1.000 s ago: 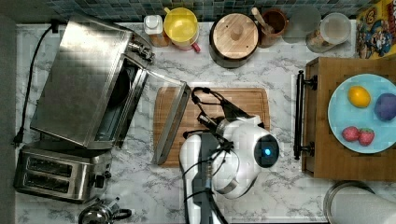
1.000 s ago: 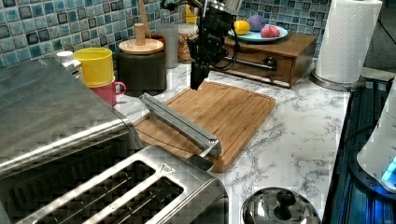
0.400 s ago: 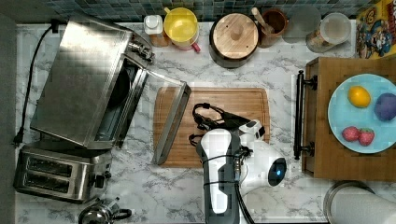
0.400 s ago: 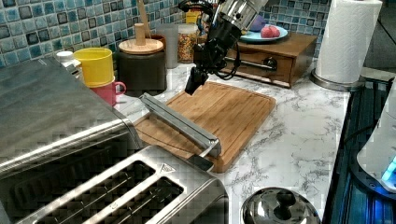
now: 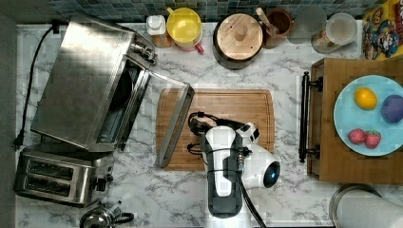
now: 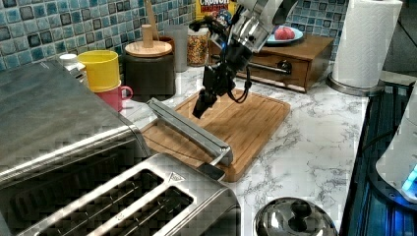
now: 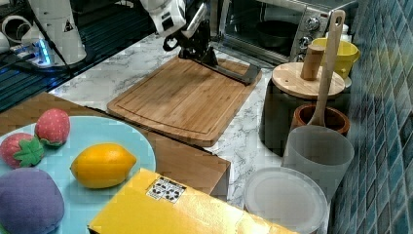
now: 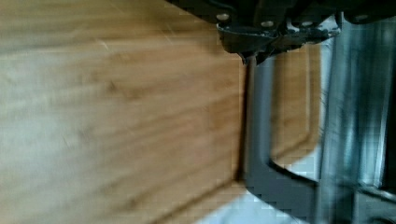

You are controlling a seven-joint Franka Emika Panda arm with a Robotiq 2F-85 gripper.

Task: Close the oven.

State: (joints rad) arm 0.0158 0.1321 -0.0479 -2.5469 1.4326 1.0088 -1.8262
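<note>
Steel oven (image 5: pixel 81 80), door (image 5: pixel 175 124) down over board (image 5: pixel 237 107)

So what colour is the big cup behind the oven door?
Yellow. The cup sits on a pink mug, clearest in the left view.

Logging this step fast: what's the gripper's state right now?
Gripper: nearly closed; it hangs above the cutting board beside the open oven door, holding nothing visible.
</note>
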